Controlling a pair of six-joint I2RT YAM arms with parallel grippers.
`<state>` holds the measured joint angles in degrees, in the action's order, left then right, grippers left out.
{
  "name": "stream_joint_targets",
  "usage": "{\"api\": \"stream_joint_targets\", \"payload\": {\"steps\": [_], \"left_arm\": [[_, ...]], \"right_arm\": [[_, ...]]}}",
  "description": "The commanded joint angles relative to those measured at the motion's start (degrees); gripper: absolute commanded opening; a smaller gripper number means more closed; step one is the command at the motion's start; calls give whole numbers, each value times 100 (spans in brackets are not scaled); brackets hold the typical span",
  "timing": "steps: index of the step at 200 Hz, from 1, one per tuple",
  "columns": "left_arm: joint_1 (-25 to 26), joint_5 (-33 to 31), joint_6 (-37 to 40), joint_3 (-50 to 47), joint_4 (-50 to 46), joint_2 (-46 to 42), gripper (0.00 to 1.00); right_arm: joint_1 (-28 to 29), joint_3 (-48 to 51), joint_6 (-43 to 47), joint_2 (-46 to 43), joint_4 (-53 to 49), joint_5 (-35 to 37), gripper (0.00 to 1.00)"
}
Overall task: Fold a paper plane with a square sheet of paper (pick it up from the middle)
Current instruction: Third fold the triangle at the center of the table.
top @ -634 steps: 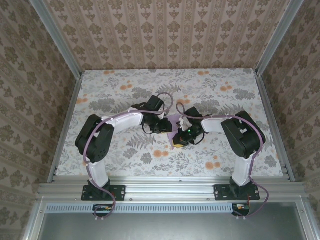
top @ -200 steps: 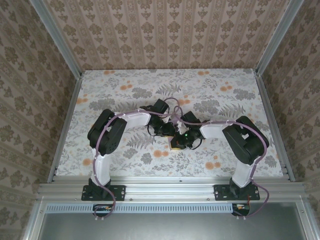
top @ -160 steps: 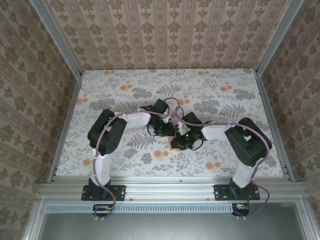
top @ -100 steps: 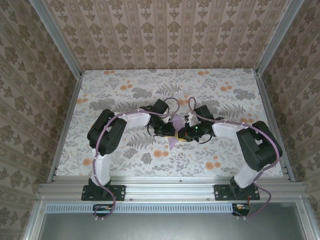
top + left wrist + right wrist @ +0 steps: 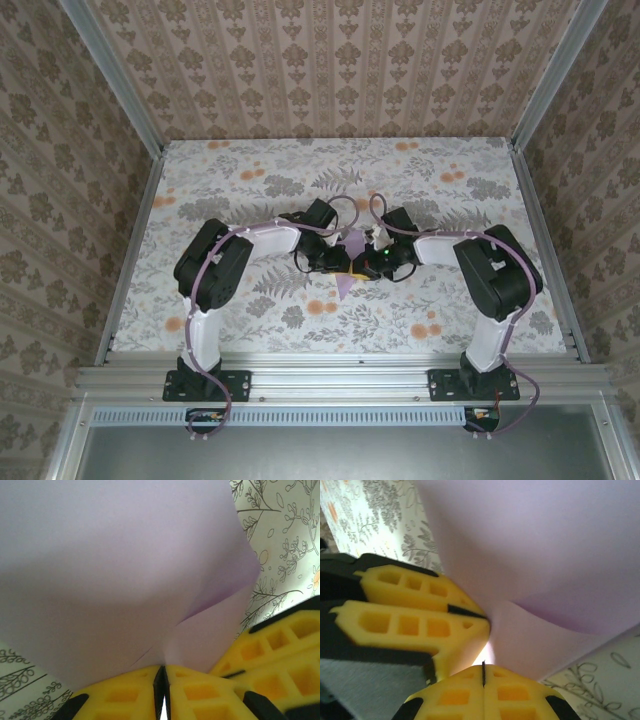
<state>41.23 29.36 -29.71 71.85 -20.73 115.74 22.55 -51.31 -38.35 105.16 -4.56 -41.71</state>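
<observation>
The square sheet of paper is lavender, creased and bent, held off the table's middle between both grippers. It covers most of the left wrist view and the right wrist view. My left gripper is shut on the paper where its folds run together. My right gripper is shut at the paper's lower edge, and the paper meets its tips. The two grippers stand tip to tip: left gripper, right gripper. The left one's yellow fingers show beside the right's. A paper plane is out of view.
The floral tabletop spreads around the two arms. Aluminium rails and patterned walls close it in on three sides. Both arm bases sit on the near rail.
My right gripper, still shut, has moved back from the paper's near side to meet the left gripper's tips. A purple point of paper now shows toward the near edge.
</observation>
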Motion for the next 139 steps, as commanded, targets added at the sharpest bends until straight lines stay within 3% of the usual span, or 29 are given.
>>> {"api": "stream_joint_targets", "payload": {"steps": [1, 57, 139], "left_arm": [[40, -1023, 182, -444, -556, 580, 17], [51, -1114, 253, -480, -612, 590, 17], [78, -1402, 390, -505, -803, 643, 17]], "right_arm": [[-4, -220, 213, 179, -198, 264, 8], [-170, -329, 583, 427, -587, 737, 8], [-526, -467, 643, 344, -630, 794, 8]]}}
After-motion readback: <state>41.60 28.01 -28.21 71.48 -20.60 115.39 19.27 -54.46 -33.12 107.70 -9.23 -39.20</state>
